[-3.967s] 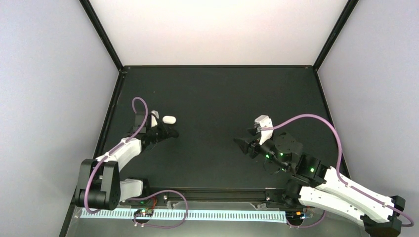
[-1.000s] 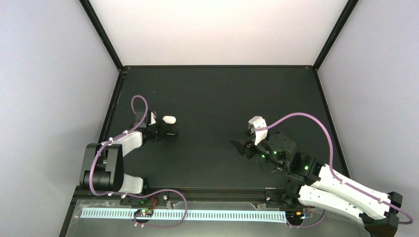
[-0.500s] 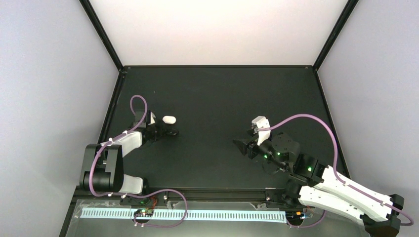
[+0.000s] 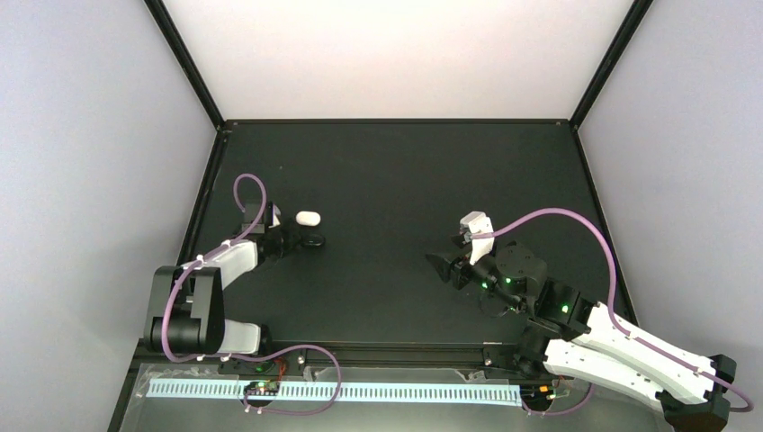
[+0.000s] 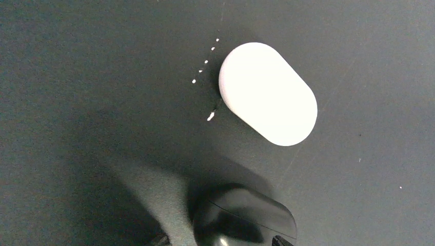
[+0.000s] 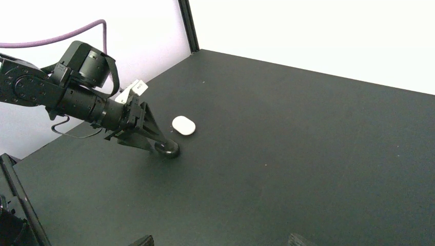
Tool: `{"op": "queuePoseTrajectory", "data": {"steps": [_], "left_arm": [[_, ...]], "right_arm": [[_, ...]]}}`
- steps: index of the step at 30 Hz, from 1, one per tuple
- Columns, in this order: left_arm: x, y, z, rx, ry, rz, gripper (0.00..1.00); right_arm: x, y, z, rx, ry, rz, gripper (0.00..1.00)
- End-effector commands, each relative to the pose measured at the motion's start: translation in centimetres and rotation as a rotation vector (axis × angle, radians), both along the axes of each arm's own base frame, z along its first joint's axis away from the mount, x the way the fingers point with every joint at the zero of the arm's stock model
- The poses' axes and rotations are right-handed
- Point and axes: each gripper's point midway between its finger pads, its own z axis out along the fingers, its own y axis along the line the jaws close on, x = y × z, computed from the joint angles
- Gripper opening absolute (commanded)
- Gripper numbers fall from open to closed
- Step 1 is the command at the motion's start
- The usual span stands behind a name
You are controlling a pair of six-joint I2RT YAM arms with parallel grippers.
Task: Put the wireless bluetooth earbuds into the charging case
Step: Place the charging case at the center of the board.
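Set left jaws astride the black case (image 5: pixel 243 218) on the bench (image 4: pixel 387 171); could not tell whether pinched or loose. Held right jaws spread, empty, well apart. Saw the white case (image 5: pixel 267 92) just beyond; no earbuds in view. Probably needed a firm, level hold before opening any lid.

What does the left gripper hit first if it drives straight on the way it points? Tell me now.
The black case, lying right at the fingertips of the left gripper, which slants down toward the table. The white case lies beyond, apart from it, probably off that line.
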Motion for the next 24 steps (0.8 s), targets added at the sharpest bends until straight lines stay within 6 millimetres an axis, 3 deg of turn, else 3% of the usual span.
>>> {"op": "queuePoseTrajectory", "data": {"steps": [1,13,20,24], "left_arm": [[-2.9,2.0,-2.3,0.077,0.122,0.063,0.54],[-3.3,2.6,-1.2,0.103,0.089,0.086,0.6],[-3.0,2.3,1.4,0.104,-0.002,0.075,0.6],[-2.6,1.4,4.0,0.143,-0.081,0.04,0.6]], "right_arm": [[0.3,-0.4,0.5,0.004,-0.007,-0.024,0.68],[0.3,-0.3,0.3,0.005,-0.005,-0.024,0.68],[0.3,-0.1,0.2,-0.001,-0.005,-0.019,0.68],[0.4,0.1,0.2,0.0,-0.004,-0.017,0.68]]}}
